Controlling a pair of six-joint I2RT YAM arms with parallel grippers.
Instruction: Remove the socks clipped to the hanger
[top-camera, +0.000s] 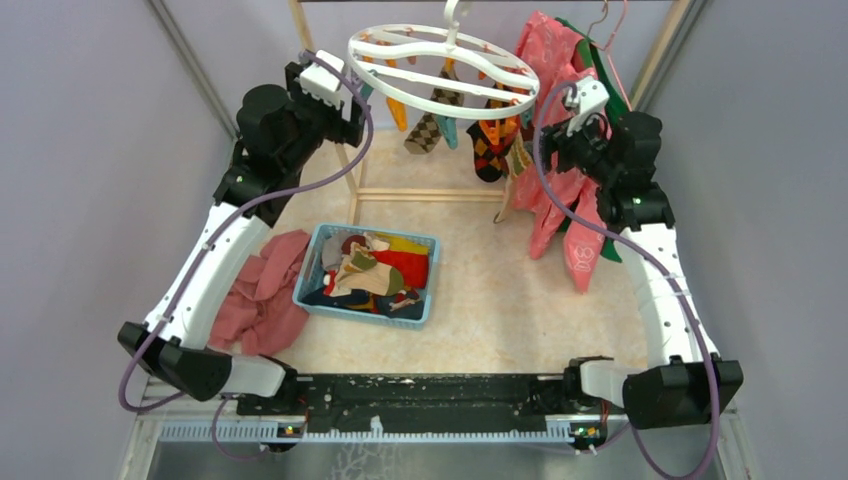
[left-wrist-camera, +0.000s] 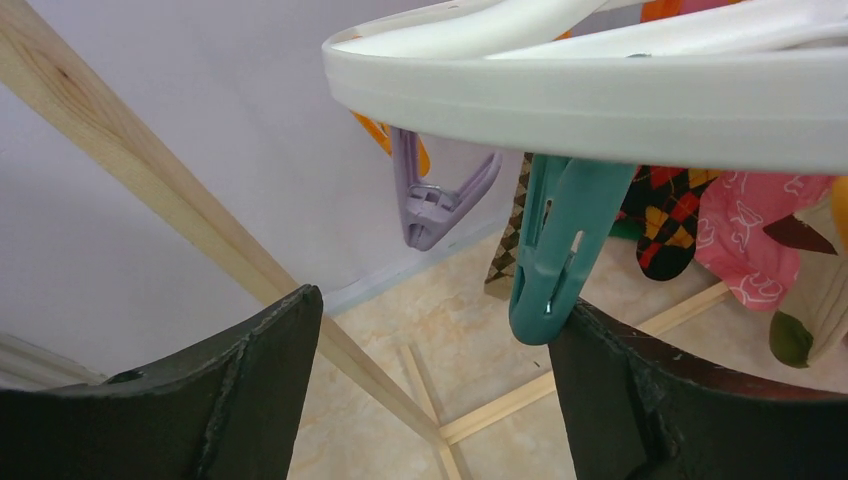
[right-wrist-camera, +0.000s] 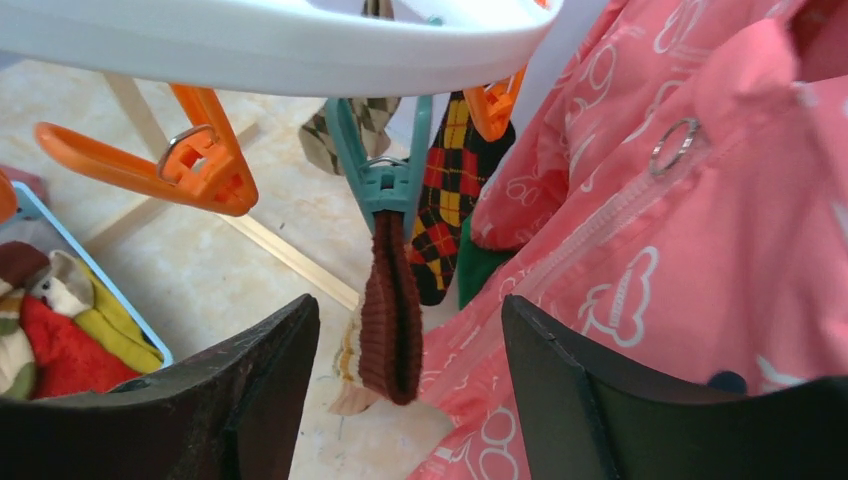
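Right claw (right-wrist-camera: 410, 310) is spread wide and grips nothing. Its two black fingers stand either side of a brown ribbed sock (right-wrist-camera: 390, 320), which dangles between them with no contact visible. Left claw (left-wrist-camera: 435, 310) is likewise spread and empty, under the rim at the ring's opposite side. Above both hangs the hanger (left-wrist-camera: 600, 110), a white ring beside a wooden rack (left-wrist-camera: 150, 170). A pink garment (right-wrist-camera: 680, 250) crowds the right claw's outer side. Down on the table sits a blue basket (top-camera: 308, 268) holding loose socks (top-camera: 385, 268). Further round the ring, a dark argyle sock (right-wrist-camera: 445, 190) and a brown checkered sock (top-camera: 425, 130) hang clipped. A teal clip (right-wrist-camera: 385, 170) bites the brown sock's cuff. An empty teal clip (left-wrist-camera: 560, 250) hangs just inside one finger of the left claw.
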